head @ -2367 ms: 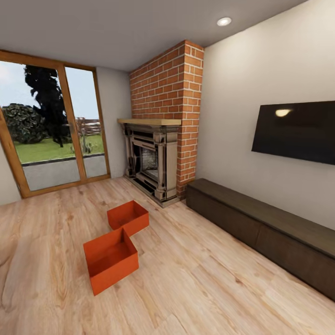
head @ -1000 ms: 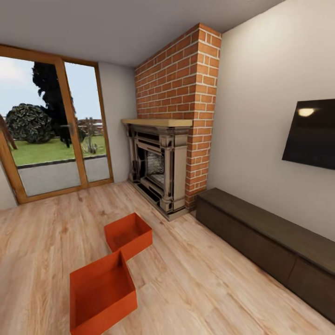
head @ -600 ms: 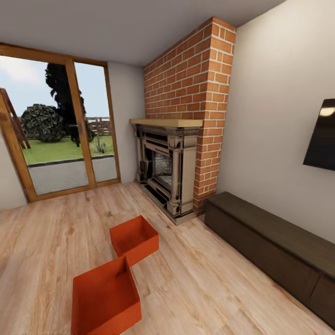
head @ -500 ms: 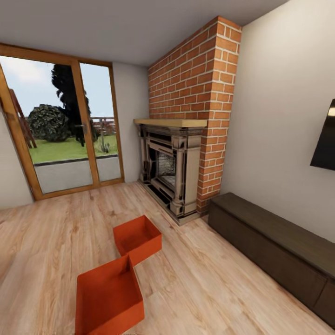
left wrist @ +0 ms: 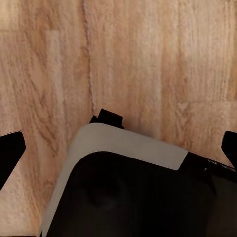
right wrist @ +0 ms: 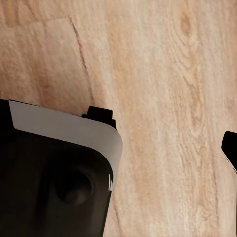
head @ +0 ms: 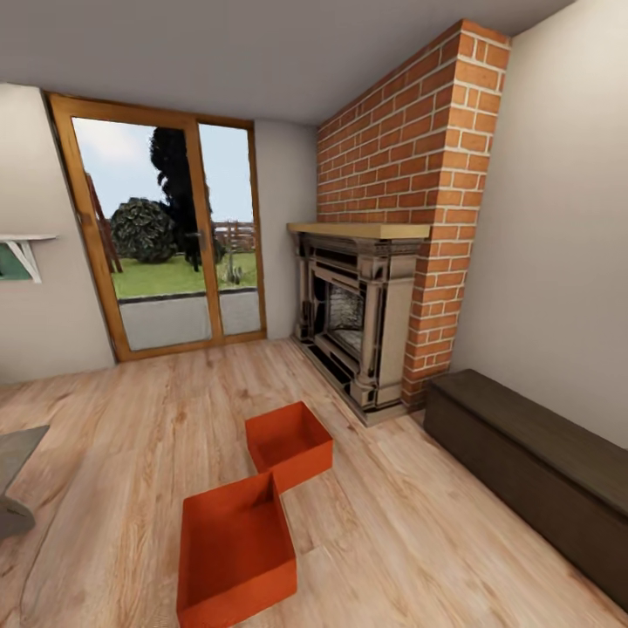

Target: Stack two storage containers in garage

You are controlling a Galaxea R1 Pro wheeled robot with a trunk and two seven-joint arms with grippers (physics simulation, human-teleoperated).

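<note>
**A:** Where are your two storage containers?

**B:** On the light wood-plank floor (head: 419,541) of the living room, in front of the fireplace (head: 358,323). The near container (head: 234,551) sits low in your head view; the far container (head: 290,442) lies just beyond it, their corners touching or nearly so — you can't tell which from here.

**A:** How will they handle?

**B:** Judging by the look, light and stiff: orange-red, plain thin walls, flat bottom, no lid. Smooth sides may slip, so take a wall at its top rim, or squeeze two opposite walls between both arms.

**A:** And your grippers?

**B:** In the left wrist view, the left gripper (left wrist: 118,148) shows dark fingertips (left wrist: 11,148) at opposite edges — spread wide, nothing between them. In the right wrist view you catch one tip (right wrist: 229,148) of the right gripper at the edge, so you cannot tell its state. Both look down on bare planks.
</note>
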